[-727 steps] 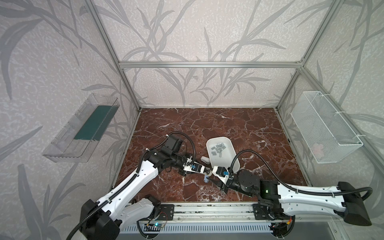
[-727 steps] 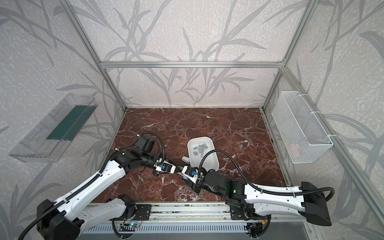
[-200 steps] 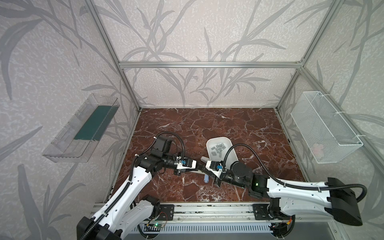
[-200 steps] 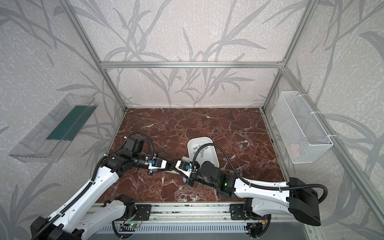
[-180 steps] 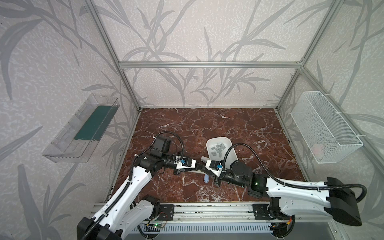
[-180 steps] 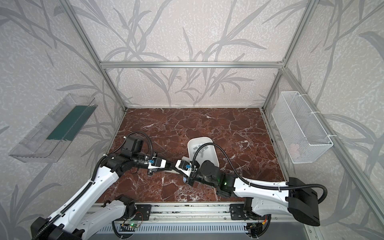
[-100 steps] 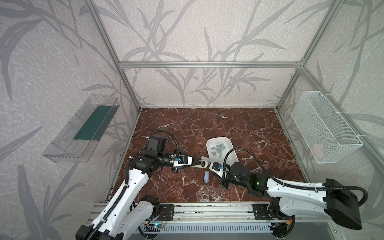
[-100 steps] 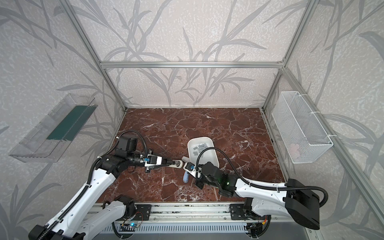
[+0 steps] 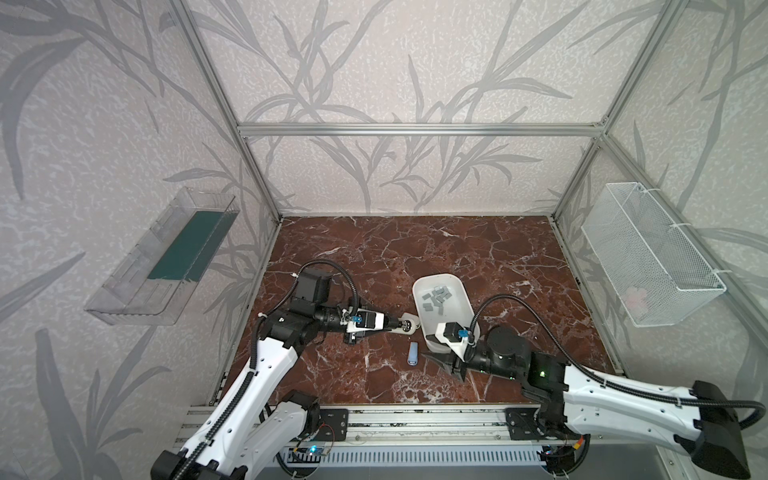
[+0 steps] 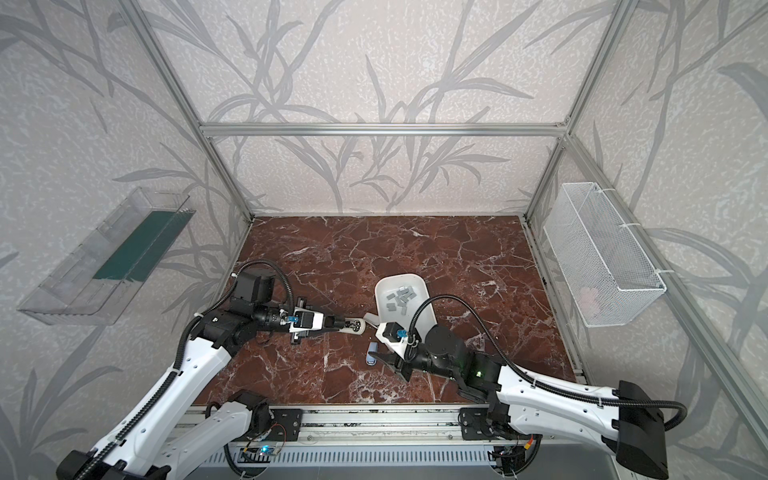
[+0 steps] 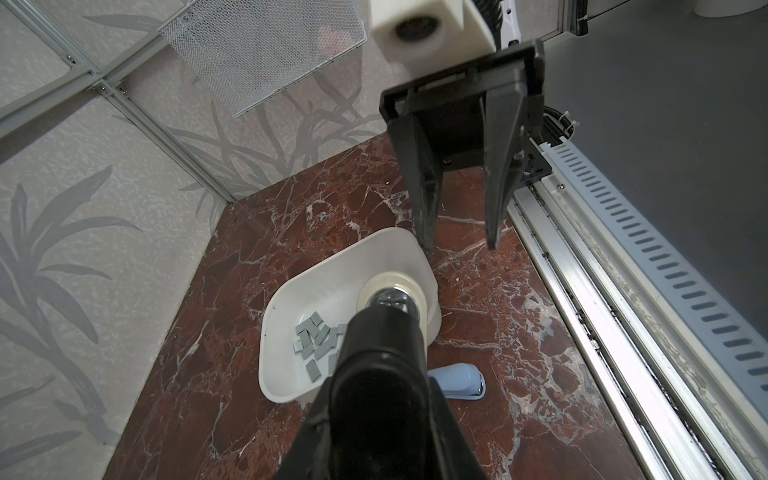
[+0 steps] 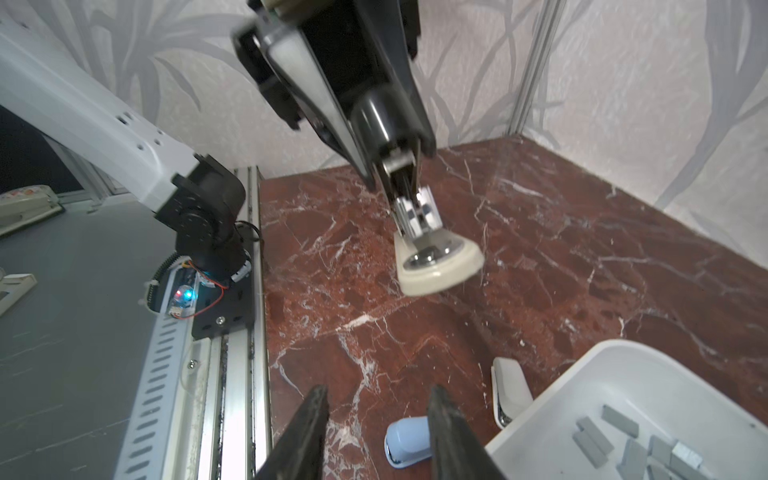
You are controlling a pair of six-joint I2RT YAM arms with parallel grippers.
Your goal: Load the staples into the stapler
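Note:
My left gripper [image 9: 395,323] is shut on the metal part of a cream stapler [image 9: 408,324], holding it above the floor just left of a white tray [image 9: 455,318]. The grey staples [image 9: 436,297] lie loose in that tray [image 11: 286,365]. My right gripper [image 9: 441,365] stands open and empty near the tray's front end. In the right wrist view its fingertips [image 12: 318,390] stand wide apart over the floor. A small light-blue stapler [image 9: 412,353] lies flat on the floor just left of those fingers. The held stapler [image 12: 436,262] hangs a short way beyond them.
A white stapler [image 12: 509,392] lies against the tray's left wall. A wire basket [image 9: 648,253] hangs on the right wall and a clear bin [image 9: 166,257] on the left wall. The metal rail [image 9: 415,415] runs along the floor's front edge.
A second ago both grippers met at the cream stapler. The right gripper has since let go, opened and drawn back to the right. The left arm has pulled the stapler leftward.

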